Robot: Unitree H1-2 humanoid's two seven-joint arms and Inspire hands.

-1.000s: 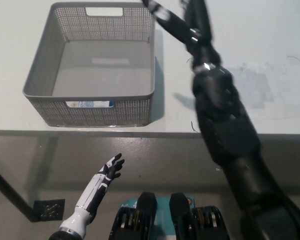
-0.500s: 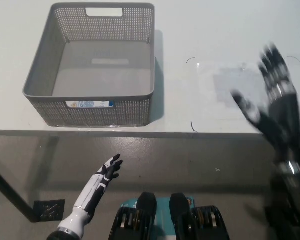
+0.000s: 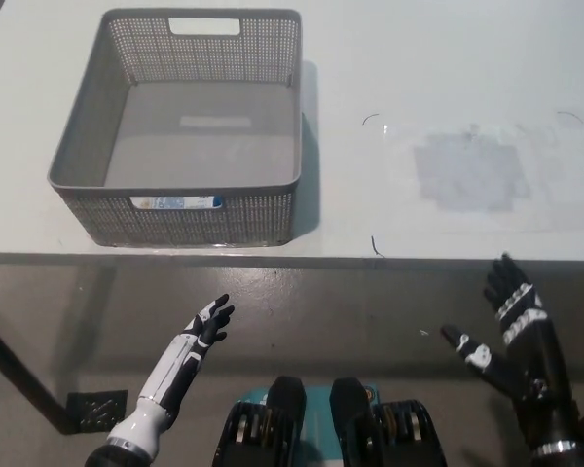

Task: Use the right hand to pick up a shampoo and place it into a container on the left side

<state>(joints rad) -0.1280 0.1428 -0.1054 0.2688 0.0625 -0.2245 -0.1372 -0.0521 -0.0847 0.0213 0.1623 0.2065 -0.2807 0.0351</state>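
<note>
A grey mesh basket (image 3: 88,190) stands on the left part of the white table (image 3: 438,78) and holds the shampoo bottle, which lies against the front wall, partly hidden. My black right hand (image 3: 506,336) hangs open below the table's front edge at the lower right, holding nothing. My white left hand (image 3: 202,329) rests open at the lower left, also below the table edge.
A white-and-blue patch of the bottle shows through the handle hole in the basket's front wall. A greyish smudge (image 3: 465,170) marks the table's right half. Floor lies beneath the table's front edge (image 3: 370,259).
My right arm has swung from beside the basket, across the table's right side, down below the front edge. The left hand shifted only slightly.
</note>
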